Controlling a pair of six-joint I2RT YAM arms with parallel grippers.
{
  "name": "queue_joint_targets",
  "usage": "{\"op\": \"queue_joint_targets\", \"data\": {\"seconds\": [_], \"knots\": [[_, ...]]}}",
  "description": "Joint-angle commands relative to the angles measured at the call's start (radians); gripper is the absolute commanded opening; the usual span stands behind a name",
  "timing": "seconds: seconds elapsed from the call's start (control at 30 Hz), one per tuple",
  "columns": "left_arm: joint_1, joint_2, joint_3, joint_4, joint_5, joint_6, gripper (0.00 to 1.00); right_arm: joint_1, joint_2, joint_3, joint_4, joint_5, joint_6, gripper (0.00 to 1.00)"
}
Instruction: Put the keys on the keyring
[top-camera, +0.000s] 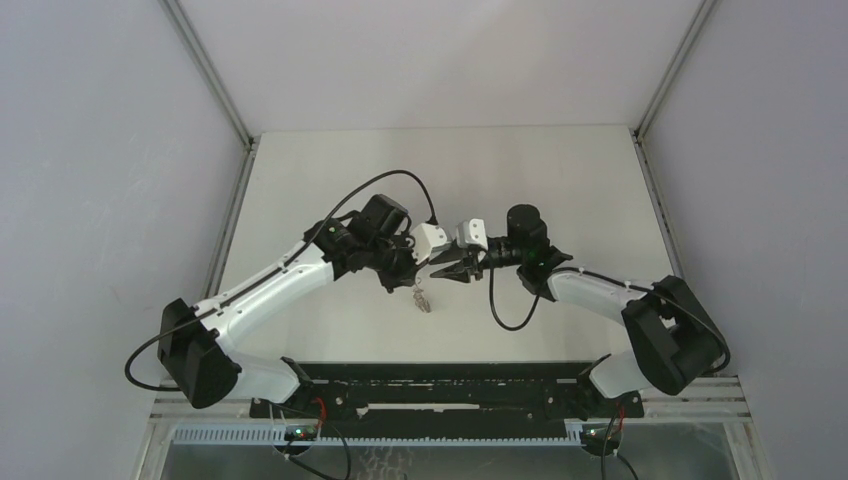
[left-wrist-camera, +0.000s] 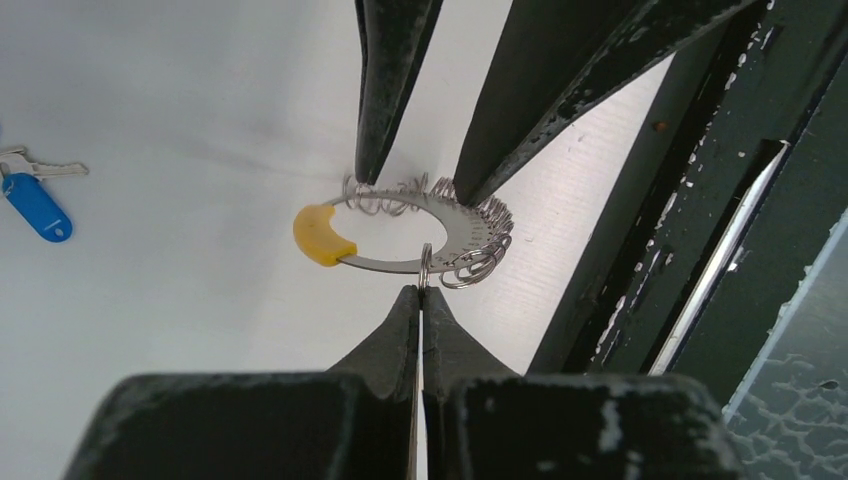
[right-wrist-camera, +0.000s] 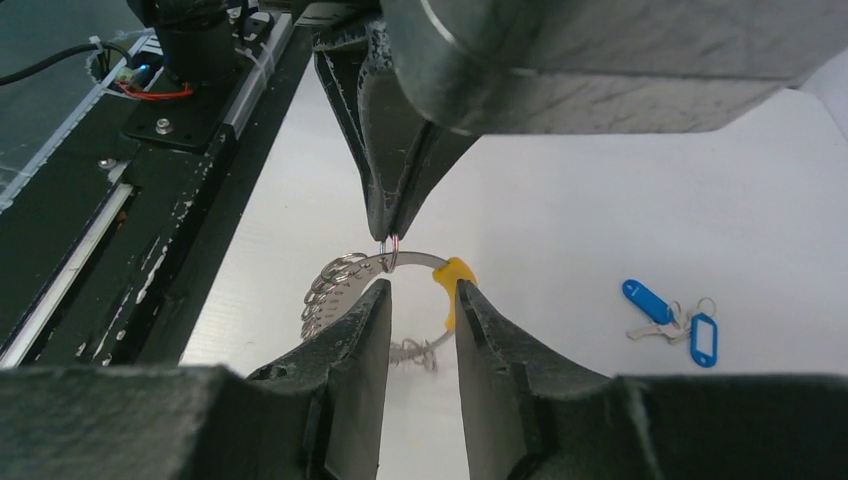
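Pinching one small loop of the keyring (left-wrist-camera: 455, 235), the left gripper (left-wrist-camera: 421, 292) is clamped shut over the middle of the table (right-wrist-camera: 600, 200). The right gripper (right-wrist-camera: 420, 292) stands narrowly open, fingers astride the ring beside its yellow piece. Both keys (right-wrist-camera: 650, 300) lie loose, close together. The ring seems merely steadied; next, the right gripper must close on it.

The white tabletop (top-camera: 450, 170) is plain and matte, with a black rail (top-camera: 440, 372) running along its near edge. On its bare surface lie the keys (right-wrist-camera: 672, 320): two small silver ones close together, each with an oblong blue tag (right-wrist-camera: 704, 338). They do not show from overhead, so which edge is nearest is unclear.
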Motion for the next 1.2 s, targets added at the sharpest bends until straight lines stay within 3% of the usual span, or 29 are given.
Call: {"op": "queue_joint_targets", "data": {"seconds": [0.0, 0.57, 1.17], "knots": [[-0.009, -0.025, 0.064, -0.001, 0.040, 0.026, 0.00, 0.016, 0.027, -0.002, 0.115, -0.063, 0.063, 0.29], [-0.011, -0.054, 0.035, 0.065, 0.092, 0.024, 0.00, 0.050, 0.107, 0.008, 0.149, -0.104, 0.117, 0.21], [-0.012, -0.118, -0.013, 0.117, 0.109, 0.036, 0.00, 0.034, 0.107, -0.008, 0.211, -0.069, 0.176, 0.22]]}}
